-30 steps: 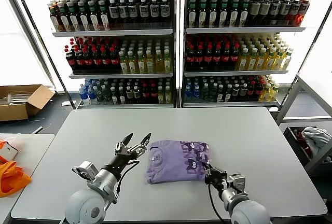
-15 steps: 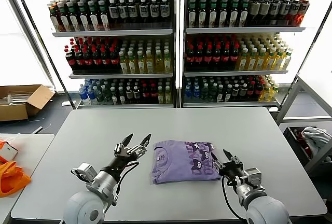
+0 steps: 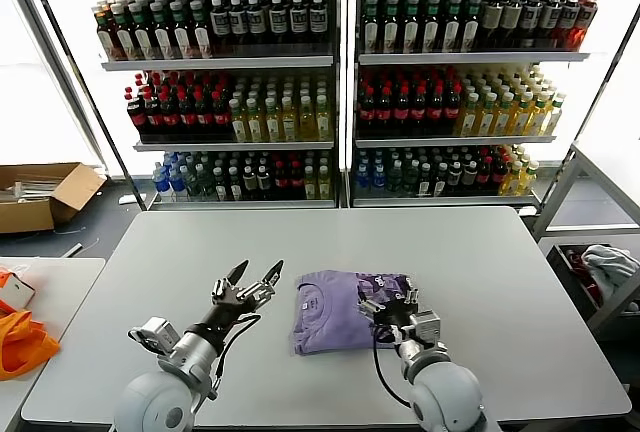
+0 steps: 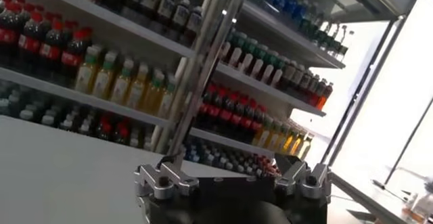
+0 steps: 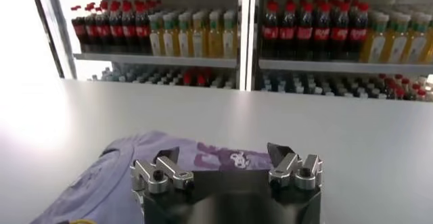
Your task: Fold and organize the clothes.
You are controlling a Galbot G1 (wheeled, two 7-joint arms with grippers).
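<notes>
The lavender T-shirt [image 3: 335, 309] lies folded in a compact rectangle on the grey table [image 3: 480, 272], its dark purple-and-white print along the right side. It also shows in the right wrist view [image 5: 125, 174]. My right gripper [image 3: 388, 304] is open, over the shirt's right part, its fingertips [image 5: 278, 152] spread wide above the printed edge. My left gripper [image 3: 254, 274] is open and empty, held well above the table a little left of the shirt; in the left wrist view its fingers [image 4: 157, 175] point at the shelves and the shirt is out of view.
Shelves of bottled drinks [image 3: 340, 82] stand behind the table. A cardboard box [image 3: 40, 192] sits on the floor at far left. Orange fabric [image 3: 20, 342] lies on a side table at left. A white-grey cloth bundle [image 3: 607, 267] sits at the right.
My right gripper has swung left from beside the shirt's right edge to over the shirt. My left gripper has drifted slightly left. The shirt shifted slightly right between the earliest frame and the following one.
</notes>
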